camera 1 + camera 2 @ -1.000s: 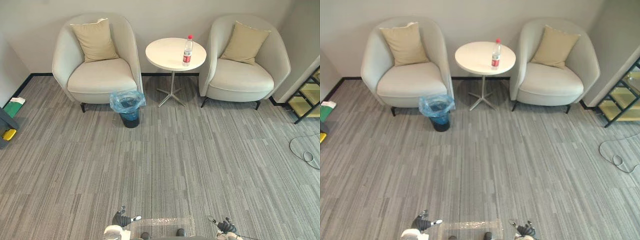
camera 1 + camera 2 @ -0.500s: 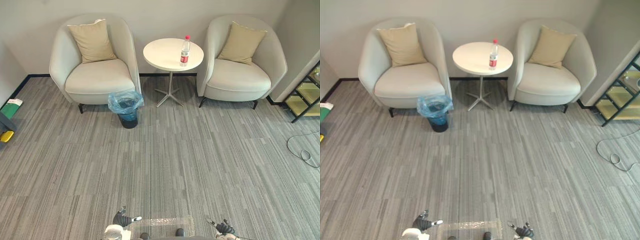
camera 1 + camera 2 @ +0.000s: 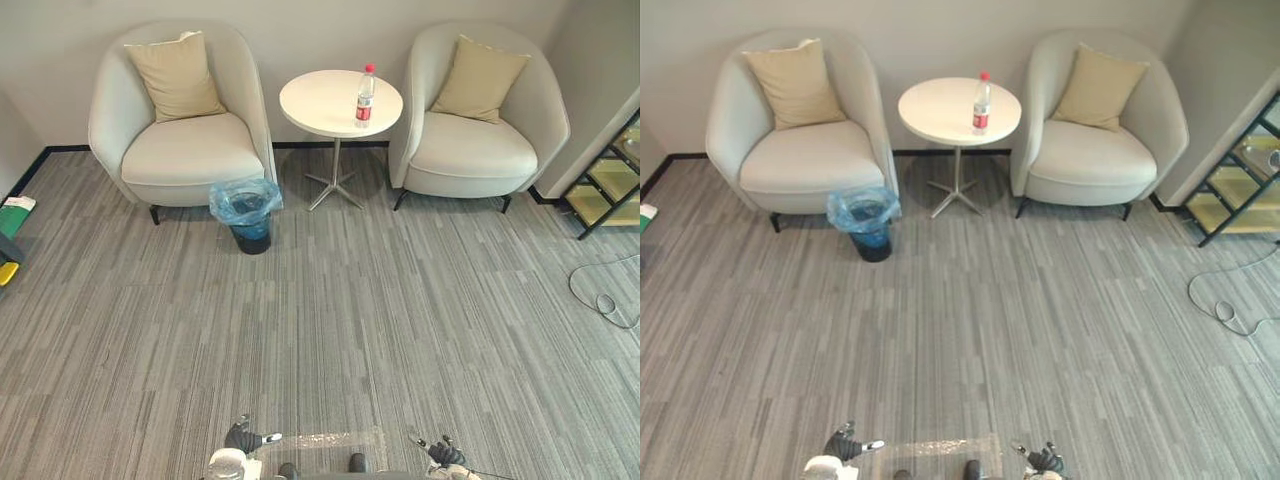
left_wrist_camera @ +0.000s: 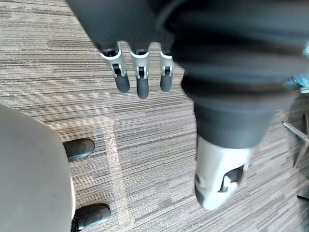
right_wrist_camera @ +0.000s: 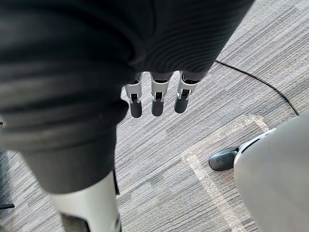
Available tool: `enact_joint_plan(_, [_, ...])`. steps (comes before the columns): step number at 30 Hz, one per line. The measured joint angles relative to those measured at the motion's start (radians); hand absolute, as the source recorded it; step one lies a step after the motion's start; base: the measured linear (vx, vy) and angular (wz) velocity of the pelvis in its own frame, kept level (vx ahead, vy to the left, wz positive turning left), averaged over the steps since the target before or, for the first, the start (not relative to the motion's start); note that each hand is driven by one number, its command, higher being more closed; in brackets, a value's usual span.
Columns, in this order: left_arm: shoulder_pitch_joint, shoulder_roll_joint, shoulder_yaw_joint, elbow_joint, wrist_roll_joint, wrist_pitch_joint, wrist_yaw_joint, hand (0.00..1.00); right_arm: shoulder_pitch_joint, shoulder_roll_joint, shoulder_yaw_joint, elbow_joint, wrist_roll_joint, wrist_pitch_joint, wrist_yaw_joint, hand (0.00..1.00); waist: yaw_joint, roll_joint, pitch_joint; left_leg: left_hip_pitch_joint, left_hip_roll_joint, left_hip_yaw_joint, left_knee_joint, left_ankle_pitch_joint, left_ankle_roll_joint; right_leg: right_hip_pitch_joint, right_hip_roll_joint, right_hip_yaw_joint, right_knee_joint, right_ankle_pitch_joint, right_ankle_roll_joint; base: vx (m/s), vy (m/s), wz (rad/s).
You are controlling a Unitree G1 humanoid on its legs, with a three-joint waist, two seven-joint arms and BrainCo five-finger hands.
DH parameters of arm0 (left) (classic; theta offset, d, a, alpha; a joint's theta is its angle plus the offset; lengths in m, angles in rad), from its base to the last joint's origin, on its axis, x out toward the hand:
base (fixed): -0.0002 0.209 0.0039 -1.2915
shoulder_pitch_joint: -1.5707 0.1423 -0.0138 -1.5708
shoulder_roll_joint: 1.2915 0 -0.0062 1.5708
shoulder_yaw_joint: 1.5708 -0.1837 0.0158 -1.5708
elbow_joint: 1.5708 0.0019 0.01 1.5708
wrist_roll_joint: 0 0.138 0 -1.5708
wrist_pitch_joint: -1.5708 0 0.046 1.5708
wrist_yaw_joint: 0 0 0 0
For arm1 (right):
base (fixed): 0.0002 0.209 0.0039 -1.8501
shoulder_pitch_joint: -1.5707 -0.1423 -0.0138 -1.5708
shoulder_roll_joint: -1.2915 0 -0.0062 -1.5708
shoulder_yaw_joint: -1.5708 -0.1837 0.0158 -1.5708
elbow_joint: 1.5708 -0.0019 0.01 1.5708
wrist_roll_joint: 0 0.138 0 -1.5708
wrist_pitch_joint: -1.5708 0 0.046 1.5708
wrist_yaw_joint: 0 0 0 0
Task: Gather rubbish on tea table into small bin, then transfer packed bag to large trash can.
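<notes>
Left robot hand (image 4: 140, 79): you had it low at the near edge of the head views, over the carpet floor (image 3: 330, 330); its fingers hung straight and spread, holding nothing.
Right robot hand (image 5: 157, 99): you had it low on the other side, also over the carpet; its fingers were straight and apart, and it carried nothing.
Bottle (image 3: 365, 96): it stood upright on the table (image 3: 315, 105), on the side of the top nearer the right armchair (image 3: 470, 150). It had a red cap and a red label.
Bottle relative to your robot hands: it was well apart from both, across the open carpet at the far side of the room.
Small bin (image 3: 247, 212): it was lined with a blue bag and stood on the floor just beside the left armchair (image 3: 185, 150), near the table's foot.
</notes>
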Motion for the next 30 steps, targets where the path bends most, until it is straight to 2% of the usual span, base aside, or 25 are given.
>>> enact_joint_plan(2, [0.000,-0.006,0.020,-0.002,0.000,0.001,0.000,0.00,0.007,-0.005,0.011,-0.018,0.019,-0.008,0.000,0.00,0.001,0.012,0.009,-0.032,0.044,0.013,0.150,-0.069,-0.024,-0.003,0.017,0.003,0.055,-0.060,-0.020,0.12,-0.101,-0.17])
enact_joint_plan(3, [0.000,-0.006,0.040,-0.012,-0.001,0.004,-0.002,0.00,0.018,0.000,0.012,-0.041,0.030,-0.011,-0.002,0.00,-0.001,-0.001,0.020,-0.075,0.060,0.036,0.293,-0.075,-0.031,0.000,0.013,0.004,0.083,-0.092,-0.028,0.13,-0.097,-0.02])
enact_joint_plan(4, [0.000,-0.007,0.047,-0.025,0.000,0.005,-0.001,0.00,0.019,0.001,0.013,-0.042,0.030,-0.011,-0.002,0.00,-0.001,-0.004,0.022,-0.098,0.066,0.043,0.346,-0.075,-0.031,0.002,0.011,0.008,0.091,-0.098,-0.033,0.15,-0.121,0.01])
enact_joint_plan(6, [0.000,-0.025,0.083,-0.068,0.000,0.004,0.000,0.00,0.025,0.003,0.012,-0.070,0.034,-0.011,-0.006,0.00,0.007,0.000,0.041,-0.208,0.107,0.068,0.579,-0.095,-0.043,0.025,0.010,0.021,0.121,-0.131,-0.063,0.25,-0.094,-0.11])
enact_joint_plan(7, [-0.001,-0.034,0.090,-0.072,-0.001,0.004,0.001,0.00,0.026,-0.006,0.011,-0.078,0.035,-0.010,-0.008,0.00,0.005,0.010,0.047,-0.241,0.109,0.077,0.601,-0.128,-0.042,0.045,0.003,0.028,0.124,-0.147,-0.067,0.28,-0.028,-0.13])
enact_joint_plan(9, [0.000,-0.038,0.089,-0.089,-0.001,0.003,0.001,0.00,0.019,-0.011,0.011,-0.077,0.035,-0.008,-0.011,0.00,0.010,0.012,0.050,-0.298,0.084,0.097,0.564,-0.138,-0.019,0.080,-0.023,0.054,0.109,-0.166,-0.066,0.35,0.042,-0.33])
enact_joint_plan(10, [-0.002,-0.037,0.087,-0.095,-0.001,0.000,0.000,0.00,0.009,-0.011,0.012,-0.076,0.035,-0.008,-0.013,0.00,0.020,0.011,0.050,-0.338,0.050,0.091,0.484,-0.117,-0.011,0.093,-0.048,0.067,0.091,-0.172,-0.057,0.35,0.068,-0.46])
enact_joint_plan(11, [-0.002,-0.037,0.087,-0.100,-0.002,-0.002,0.001,0.00,0.004,-0.011,0.012,-0.076,0.035,-0.008,-0.013,0.00,0.023,0.010,0.049,-0.349,0.040,0.089,0.450,-0.104,-0.010,0.094,-0.056,0.075,0.088,-0.171,-0.051,0.38,0.109,-0.56])
enact_joint_plan(12, [-0.002,-0.038,0.083,-0.107,-0.007,-0.007,0.001,0.00,-0.009,-0.011,0.012,-0.076,0.035,-0.008,-0.013,0.00,0.025,0.011,0.050,-0.376,0.017,0.090,0.360,-0.057,-0.010,0.102,-0.068,0.095,0.067,-0.172,-0.039,0.45,0.173,-0.68])
enact_joint_plan(13, [0.000,-0.038,0.070,-0.106,-0.015,-0.008,0.001,0.00,-0.010,-0.011,0.015,-0.074,0.035,-0.008,-0.015,0.00,0.030,0.017,0.051,-0.383,-0.006,0.072,0.190,0.048,0.010,0.126,-0.074,0.124,0.029,-0.181,-0.009,0.54,0.223,-0.85])
enact_joint_plan(14, [-0.002,-0.039,0.071,-0.107,-0.020,-0.008,0.001,0.00,-0.010,-0.010,0.022,-0.074,0.035,-0.008,-0.016,0.00,0.041,0.008,0.050,-0.378,-0.010,0.058,0.188,0.131,0.039,0.139,-0.083,0.141,0.023,-0.192,0.008,0.49,0.217,-0.75])
enact_joint_plan(15, [-0.007,-0.034,0.072,-0.107,-0.020,-0.008,0.001,0.00,-0.011,-0.002,0.026,-0.074,0.034,-0.007,-0.016,0.00,0.043,-0.001,0.045,-0.375,-0.021,0.067,0.202,0.115,0.050,0.144,-0.093,0.152,0.026,-0.195,0.013,0.53,0.198,-0.50])
enact_joint_plan(16, [-0.015,-0.032,0.072,-0.110,-0.019,-0.007,0.001,0.00,-0.004,0.020,0.033,-0.080,0.028,-0.007,-0.015,0.00,0.042,-0.029,0.036,-0.374,-0.034,0.087,0.235,0.062,0.071,0.103,-0.117,0.152,0.130,-0.197,0.021,0.55,0.190,-0.28])
enact_joint_plan(17, [-0.015,-0.032,0.072,-0.112,-0.019,-0.008,0.000,0.00,-0.002,0.025,0.032,-0.080,0.027,-0.006,-0.015,0.00,0.045,-0.034,0.035,-0.366,-0.034,0.095,0.244,0.054,0.075,0.084,-0.122,0.153,0.179,-0.202,0.029,0.68,0.217,-0.21])
enact_joint_plan(18, [-0.015,-0.031,0.071,-0.114,-0.019,-0.008,0.000,0.00,0.003,0.031,0.030,-0.084,0.027,-0.005,-0.014,0.00,0.048,-0.042,0.036,-0.344,-0.038,0.104,0.252,0.026,0.081,0.045,-0.126,0.155,0.299,-0.206,0.043,0.45,0.161,-0.15])
enact_joint_plan(19, [-0.021,-0.028,0.067,-0.110,-0.019,-0.005,0.001,0.00,0.004,0.029,0.030,-0.085,0.025,-0.004,-0.012,0.00,0.046,-0.053,0.038,-0.294,-0.053,0.112,0.248,-0.001,0.093,-0.015,-0.142,0.155,0.493,-0.186,0.098,0.56,0.194,-0.17])
enact_joint_plan(20, [-0.021,-0.028,0.057,-0.107,-0.020,0.000,0.000,0.00,0.007,0.029,0.032,-0.100,0.024,-0.002,-0.011,0.00,0.044,-0.057,0.043,-0.230,-0.065,0.114,0.244,-0.033,0.101,-0.091,-0.159,0.159,0.724,-0.161,0.171,0.53,0.179,-0.15])
enact_joint_plan(21, [-0.020,-0.034,0.038,-0.106,-0.020,0.004,0.001,0.00,0.014,0.028,0.040,-0.141,0.022,-0.003,-0.004,0.00,0.041,-0.048,0.049,-0.145,-0.069,0.113,0.232,-0.064,0.105,-0.176,-0.160,0.147,0.945,-0.166,0.174,0.51,0.162,-0.15])
enact_joint_plan(22, [-0.020,-0.036,0.033,-0.106,-0.020,0.005,0.000,0.00,0.014,0.029,0.041,-0.153,0.017,-0.002,-0.002,0.00,0.040,-0.046,0.050,-0.119,-0.069,0.113,0.220,-0.068,0.107,-0.200,-0.163,0.136,0.991,-0.172,0.163,0.50,0.128,-0.12])
enact_joint_plan(23, [-0.022,-0.045,0.031,-0.106,-0.020,0.008,0.000,0.00,0.013,0.030,0.048,-0.183,0.005,-0.004,0.001,0.00,0.033,-0.037,0.055,-0.041,-0.070,0.111,0.175,-0.069,0.108,-0.272,-0.176,0.072,1.063,-0.191,0.129,0.57,0.085,-0.03])
enact_joint_plan(25, [-0.032,-0.051,0.034,-0.107,-0.024,0.012,0.000,0.00,0.009,0.034,0.052,-0.209,-0.011,-0.009,0.006,0.00,0.023,-0.025,0.062,0.034,-0.066,0.103,0.121,-0.069,0.108,-0.357,-0.191,-0.009,1.038,-0.215,0.091,0.51,0.022,0.11])
enact_joint_plan(26, [-0.039,-0.053,0.034,-0.104,-0.035,0.012,0.000,0.00,-0.003,0.031,0.055,-0.208,-0.011,-0.008,0.007,0.00,0.012,-0.024,0.068,0.079,-0.056,0.095,0.093,-0.069,0.108,-0.391,-0.187,-0.054,0.940,-0.233,0.064,0.37,-0.056,0.32])
enact_joint_plan(27, [-0.044,-0.055,0.034,-0.102,-0.039,0.012,0.000,0.00,-0.006,0.028,0.055,-0.206,-0.011,-0.008,0.007,0.00,0.005,-0.023,0.069,0.099,-0.045,0.088,0.086,-0.069,0.108,-0.416,-0.180,-0.080,0.839,-0.234,0.059,0.55,-0.118,0.46])
enact_joint_plan(29, [-0.046,-0.057,0.033,-0.093,-0.040,0.012,0.000,0.00,-0.017,0.021,0.060,-0.186,-0.011,-0.008,0.007,0.00,0.004,-0.023,0.068,0.134,-0.025,0.058,0.077,-0.072,0.100,-0.435,-0.129,-0.064,0.565,-0.153,0.041,0.43,-0.152,0.45])
enact_joint_plan(30, [-0.042,-0.056,0.034,-0.089,-0.040,0.011,0.000,0.00,-0.013,0.019,0.069,-0.167,-0.011,-0.008,0.006,0.00,0.003,-0.034,0.061,0.150,-0.030,0.026,0.076,-0.086,0.077,-0.422,-0.099,-0.010,0.380,-0.012,0.020,0.52,-0.237,0.54])
